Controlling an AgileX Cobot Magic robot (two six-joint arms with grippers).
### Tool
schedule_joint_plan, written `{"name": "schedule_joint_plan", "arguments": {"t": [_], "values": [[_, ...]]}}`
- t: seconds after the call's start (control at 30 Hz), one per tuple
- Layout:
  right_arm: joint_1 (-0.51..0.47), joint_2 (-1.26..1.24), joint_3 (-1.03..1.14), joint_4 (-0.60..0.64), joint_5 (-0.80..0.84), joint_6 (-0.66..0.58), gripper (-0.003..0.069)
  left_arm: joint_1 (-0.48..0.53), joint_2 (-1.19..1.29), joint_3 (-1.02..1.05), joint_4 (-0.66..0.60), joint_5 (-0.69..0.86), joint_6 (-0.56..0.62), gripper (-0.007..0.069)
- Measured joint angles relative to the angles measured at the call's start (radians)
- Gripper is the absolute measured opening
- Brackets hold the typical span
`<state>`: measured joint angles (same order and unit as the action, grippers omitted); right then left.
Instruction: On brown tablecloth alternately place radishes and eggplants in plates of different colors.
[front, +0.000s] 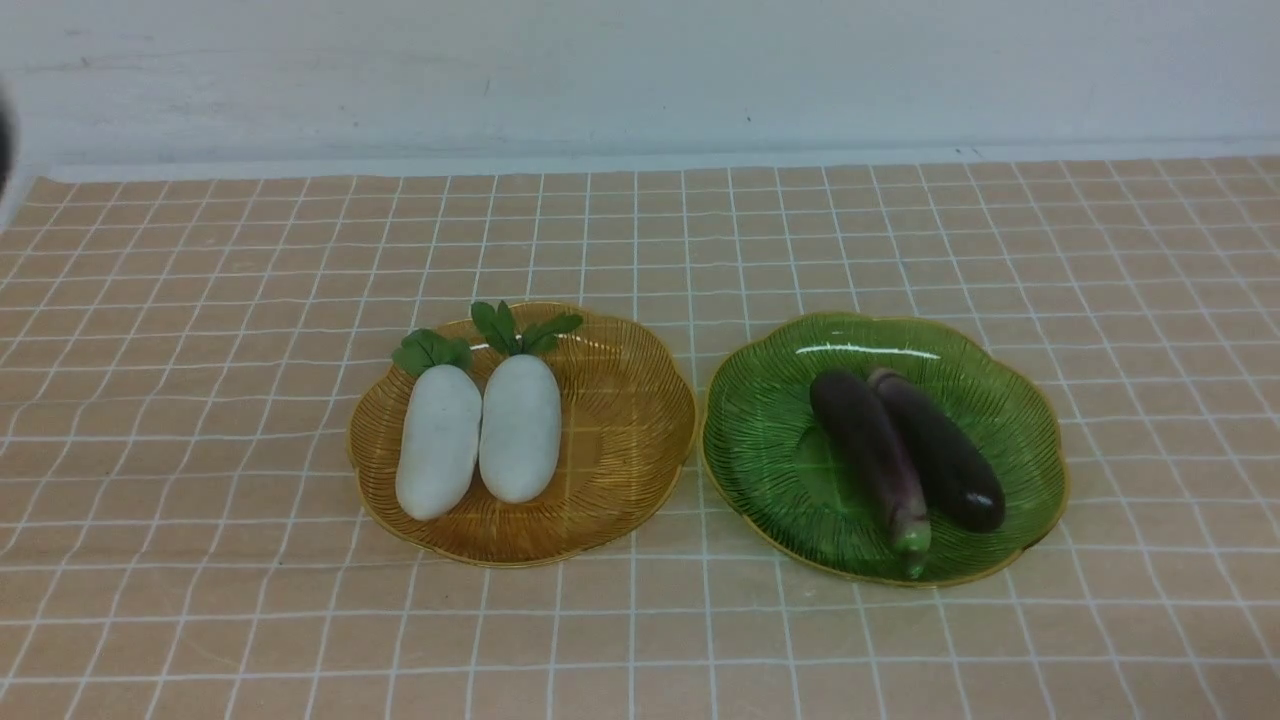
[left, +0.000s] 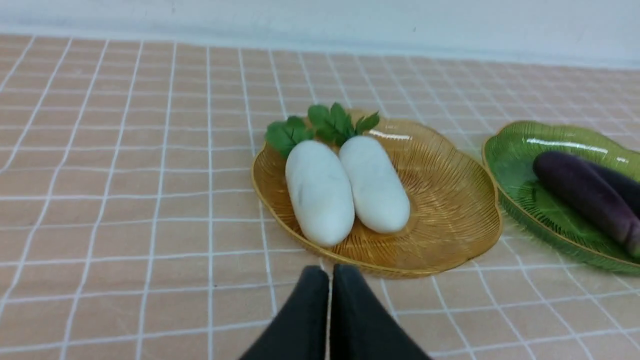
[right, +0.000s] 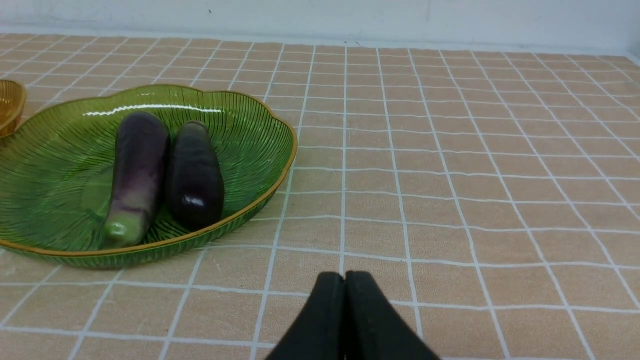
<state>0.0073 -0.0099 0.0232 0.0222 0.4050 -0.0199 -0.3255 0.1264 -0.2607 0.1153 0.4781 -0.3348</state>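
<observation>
Two white radishes (front: 438, 440) (front: 520, 426) lie side by side in the amber-yellow plate (front: 620, 440), leaves toward the wall. Two dark purple eggplants (front: 870, 450) (front: 940, 450) lie together in the green plate (front: 760, 450) to its right. Both plates rest on the brown tablecloth (front: 200, 400). No gripper shows in the front view. In the left wrist view, my left gripper (left: 330, 272) is shut and empty, just short of the yellow plate (left: 450, 200) with the radishes (left: 320, 192). In the right wrist view, my right gripper (right: 345, 277) is shut and empty, beside the green plate (right: 250, 135) with the eggplants (right: 192, 172).
A pale wall (front: 640, 70) runs along the far edge of the table. A dark blurred shape (front: 5, 140) shows at the left border of the front view. The checked cloth covers the table round both plates.
</observation>
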Motion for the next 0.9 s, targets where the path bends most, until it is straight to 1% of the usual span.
{"name": "schedule_joint_plan", "arguments": {"t": [0.5, 0.73, 0.9], "values": [[0.0, 0.0, 0.0, 0.0, 0.0, 0.0, -0.0015, 0.0, -0.002, 0.109, 0.009, -0.026, 0.0, -0.0003], [0.0, 0.0, 0.0, 0.0, 0.0, 0.0, -0.0015, 0.008, -0.007, 0.187, 0.039, -0.13, 0.007, -0.0003], [0.0, 0.0, 0.0, 0.0, 0.0, 0.0, -0.0015, 0.08, -0.078, 0.255, -0.046, -0.157, 0.076, -0.0003]]}}
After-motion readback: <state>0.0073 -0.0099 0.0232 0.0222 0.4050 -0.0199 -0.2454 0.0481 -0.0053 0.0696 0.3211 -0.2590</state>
